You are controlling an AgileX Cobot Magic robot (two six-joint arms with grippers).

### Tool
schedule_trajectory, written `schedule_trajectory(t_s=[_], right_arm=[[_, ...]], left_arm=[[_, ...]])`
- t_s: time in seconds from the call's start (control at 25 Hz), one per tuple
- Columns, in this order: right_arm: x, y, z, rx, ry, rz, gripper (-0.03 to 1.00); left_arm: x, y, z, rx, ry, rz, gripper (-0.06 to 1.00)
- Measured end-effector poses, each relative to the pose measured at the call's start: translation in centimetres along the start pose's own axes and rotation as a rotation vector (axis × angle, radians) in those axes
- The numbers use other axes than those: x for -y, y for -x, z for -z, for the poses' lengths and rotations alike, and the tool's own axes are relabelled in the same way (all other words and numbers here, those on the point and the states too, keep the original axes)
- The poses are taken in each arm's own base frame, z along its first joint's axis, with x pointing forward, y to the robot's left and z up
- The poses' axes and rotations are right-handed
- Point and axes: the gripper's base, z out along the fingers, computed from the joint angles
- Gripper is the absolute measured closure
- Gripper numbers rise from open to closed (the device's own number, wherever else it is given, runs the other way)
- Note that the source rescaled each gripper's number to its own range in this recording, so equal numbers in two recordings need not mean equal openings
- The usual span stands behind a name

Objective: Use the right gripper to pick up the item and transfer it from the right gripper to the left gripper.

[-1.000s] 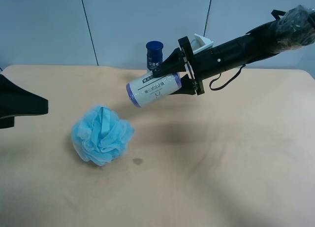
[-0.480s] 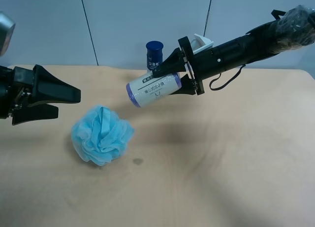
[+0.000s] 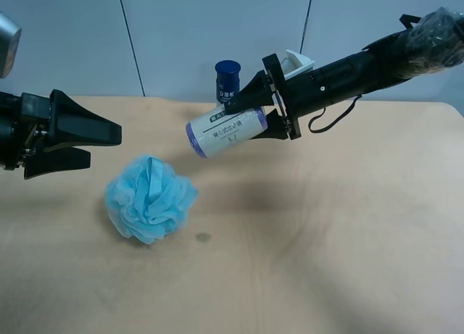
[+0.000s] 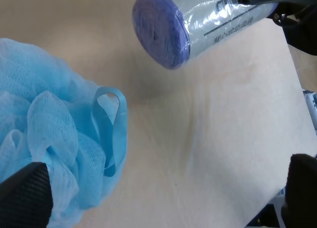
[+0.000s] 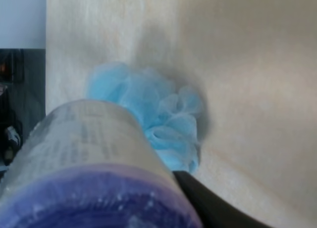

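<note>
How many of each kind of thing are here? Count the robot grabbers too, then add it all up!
Purple-ended roll: 1
Navy-capped bottle: 1
Fluffy blue bath pouf: 1
Grippers: 2, the right gripper shut on the roll, and the left gripper open
Total: 5

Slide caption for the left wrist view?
Open left gripper faces the roll, purple end first, clamped in the right gripper above the table; blue pouf nearby.
</note>
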Motion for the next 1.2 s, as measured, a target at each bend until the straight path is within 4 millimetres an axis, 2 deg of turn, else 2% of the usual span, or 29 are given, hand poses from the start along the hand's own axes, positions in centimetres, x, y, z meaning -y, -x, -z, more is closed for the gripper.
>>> schedule_trajectory(t_s=[0.96,1.2], right_arm=[[0.0,0.0,0.0,-0.002,-0.002,0.004,0.97],[0.0,0.0,0.0,-0.004,-0.004,0.005,0.97]], left_arm=[[0.2,0.2,0.0,0.022,-0.020,0.010,0.10],[-0.7,0.5,-1.2,0.009,-0.041,0.066,0.10]])
